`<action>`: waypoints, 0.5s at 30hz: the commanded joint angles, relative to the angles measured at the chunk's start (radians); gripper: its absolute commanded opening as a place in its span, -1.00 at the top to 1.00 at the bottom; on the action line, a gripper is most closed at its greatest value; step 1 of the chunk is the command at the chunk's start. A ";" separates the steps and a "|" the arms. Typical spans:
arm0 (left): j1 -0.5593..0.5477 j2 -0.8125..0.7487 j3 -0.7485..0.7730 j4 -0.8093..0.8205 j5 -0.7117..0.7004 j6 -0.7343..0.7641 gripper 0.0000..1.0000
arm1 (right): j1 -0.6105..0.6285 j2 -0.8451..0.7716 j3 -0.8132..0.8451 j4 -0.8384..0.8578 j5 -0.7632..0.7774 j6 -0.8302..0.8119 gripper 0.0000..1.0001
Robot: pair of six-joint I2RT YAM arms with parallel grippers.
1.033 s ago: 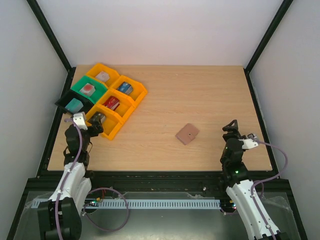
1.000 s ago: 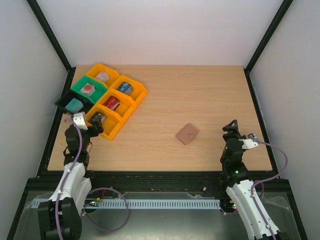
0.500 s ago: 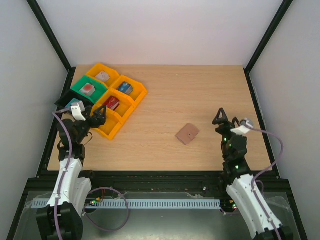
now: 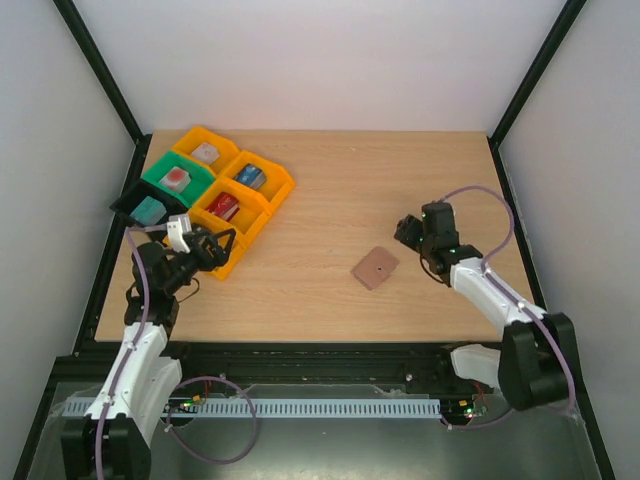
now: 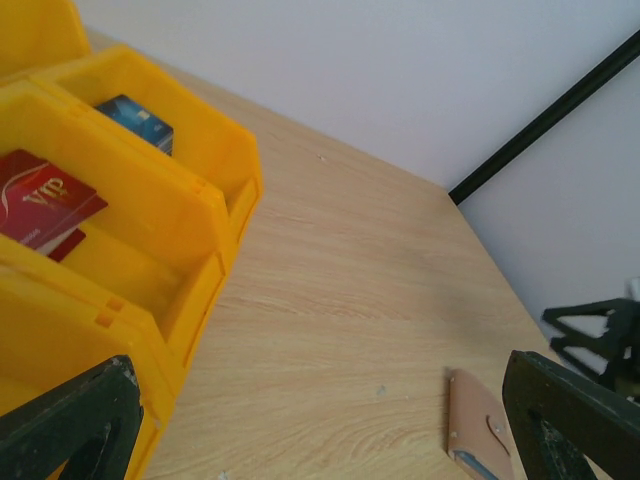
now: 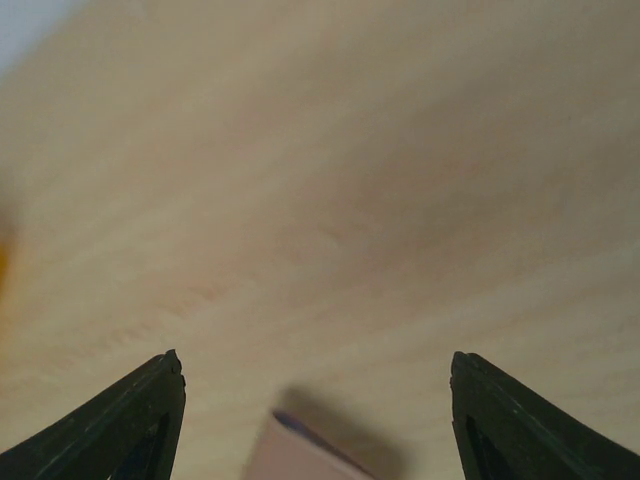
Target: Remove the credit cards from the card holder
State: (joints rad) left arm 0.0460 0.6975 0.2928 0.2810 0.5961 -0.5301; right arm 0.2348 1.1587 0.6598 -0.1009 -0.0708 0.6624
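Observation:
The card holder is a small tan wallet lying flat on the wooden table, right of centre. In the left wrist view the card holder shows a light blue edge of the credit cards at its near end. My right gripper hovers just beyond and to the right of it, open and empty. The right wrist view is blurred, with the right gripper over a corner of the card holder. My left gripper is open and empty beside the yellow trays, far left of the holder, and the left gripper faces it.
Yellow trays, a green tray and a black tray sit at the back left, holding small stacks of cards. A yellow tray wall stands close on the left in the left wrist view. Black frame posts border the table.
My right arm has swung left over the table to just beyond the card holder. My left gripper has shifted right, alongside the yellow trays. The holder has not moved.

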 commanded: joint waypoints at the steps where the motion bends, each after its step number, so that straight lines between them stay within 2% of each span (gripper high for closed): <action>1: -0.003 -0.046 -0.041 0.024 0.016 -0.030 -0.99 | -0.002 0.110 -0.045 -0.124 -0.148 0.046 -0.44; 7: -0.008 -0.069 -0.073 0.058 -0.002 -0.037 -0.99 | -0.002 0.228 -0.093 -0.031 -0.279 0.014 -0.43; 11: -0.016 -0.075 -0.077 0.068 -0.004 -0.036 -0.99 | -0.003 0.282 -0.085 -0.026 -0.332 0.013 -0.21; 15: -0.017 -0.079 -0.078 0.065 -0.013 -0.032 -0.99 | -0.002 0.277 -0.108 -0.018 -0.360 0.006 -0.08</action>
State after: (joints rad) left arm 0.0330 0.6315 0.2279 0.3107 0.5911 -0.5606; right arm 0.2344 1.4158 0.5781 -0.0975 -0.3683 0.6762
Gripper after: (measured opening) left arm 0.995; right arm 0.573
